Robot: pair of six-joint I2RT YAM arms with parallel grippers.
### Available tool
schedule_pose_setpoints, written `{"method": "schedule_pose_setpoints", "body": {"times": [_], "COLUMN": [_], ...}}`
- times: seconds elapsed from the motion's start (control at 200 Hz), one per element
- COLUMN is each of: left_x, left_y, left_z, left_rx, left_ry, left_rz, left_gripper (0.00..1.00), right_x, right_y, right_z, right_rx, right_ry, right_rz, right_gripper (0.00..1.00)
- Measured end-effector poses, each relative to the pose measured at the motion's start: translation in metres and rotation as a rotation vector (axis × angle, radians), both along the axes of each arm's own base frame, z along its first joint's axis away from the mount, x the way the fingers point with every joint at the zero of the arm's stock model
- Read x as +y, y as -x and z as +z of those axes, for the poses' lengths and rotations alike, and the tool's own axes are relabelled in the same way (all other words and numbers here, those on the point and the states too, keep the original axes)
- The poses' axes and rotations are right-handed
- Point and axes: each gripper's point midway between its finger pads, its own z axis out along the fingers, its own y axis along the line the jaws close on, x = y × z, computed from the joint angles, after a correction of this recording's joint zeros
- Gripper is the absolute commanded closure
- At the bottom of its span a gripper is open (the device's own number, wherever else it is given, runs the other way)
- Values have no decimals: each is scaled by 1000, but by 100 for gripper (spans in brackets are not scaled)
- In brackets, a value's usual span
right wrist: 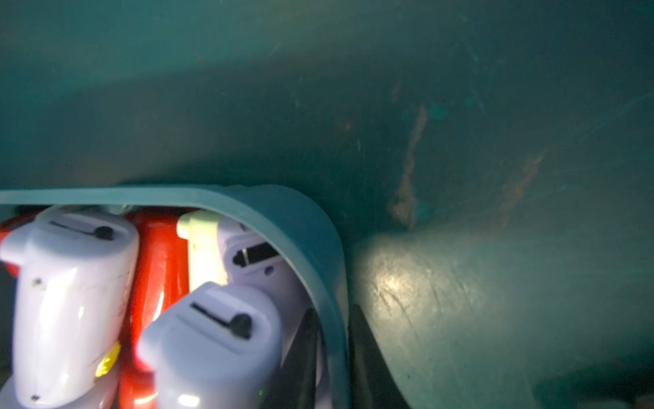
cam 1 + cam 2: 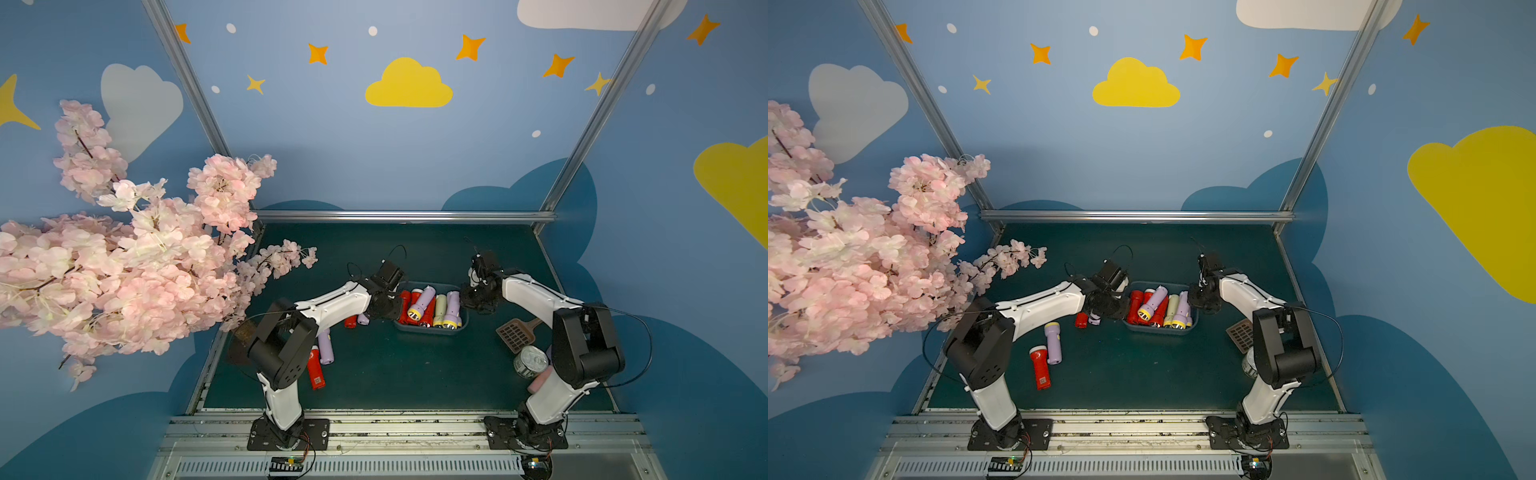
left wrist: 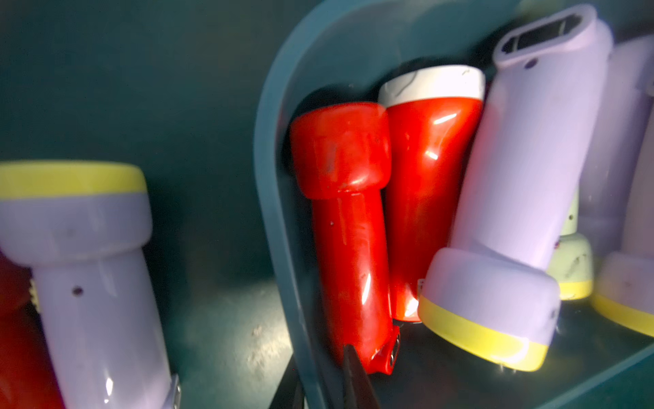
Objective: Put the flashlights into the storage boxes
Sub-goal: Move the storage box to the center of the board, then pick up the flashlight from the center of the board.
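Several flashlights lie packed side by side in the blue-grey bin at the middle of the green table. Four loose flashlights lie on the table to its left, two just beside the bin's left end and two nearer. The left gripper is pinched tight on the bin's left wall, one finger inside by the tail of a red flashlight, one outside. The right gripper grips the right wall the same way, its jaws nearly together across the thin plastic.
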Motion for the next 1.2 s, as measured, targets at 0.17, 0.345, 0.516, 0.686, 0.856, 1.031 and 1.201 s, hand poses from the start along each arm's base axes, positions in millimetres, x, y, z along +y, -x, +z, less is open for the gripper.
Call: {"method": "schedule_pose_setpoints", "body": {"times": [0.17, 0.345, 0.516, 0.686, 0.856, 1.031, 1.201], "left_x": [2, 5, 9, 23, 44, 68, 81], "left_y": [5, 4, 6, 22, 37, 42, 33], "left_z": [8, 25, 41, 63, 80, 56, 29], "left_rx": [-32, -79, -123, -179, -254, -232, -180], "left_ry": [6, 18, 31, 50, 58, -14, -88], "left_rz": [9, 20, 30, 42, 56, 63, 71], "left_gripper": [70, 37, 28, 21, 10, 1, 1], "right_x": [1, 1, -4, -10, -10, 1, 13], "right_y": [9, 12, 17, 22, 30, 42, 49], "right_z": [8, 26, 51, 83, 93, 95, 105], "right_rx": [-20, -64, -134, -217, -247, -248, -274], "right_ry": [-8, -16, -8, -13, -27, -56, -80], "right_rz": [12, 18, 15, 10, 25, 84, 137], "right_gripper": [78, 60, 50, 45, 35, 10, 10]}}
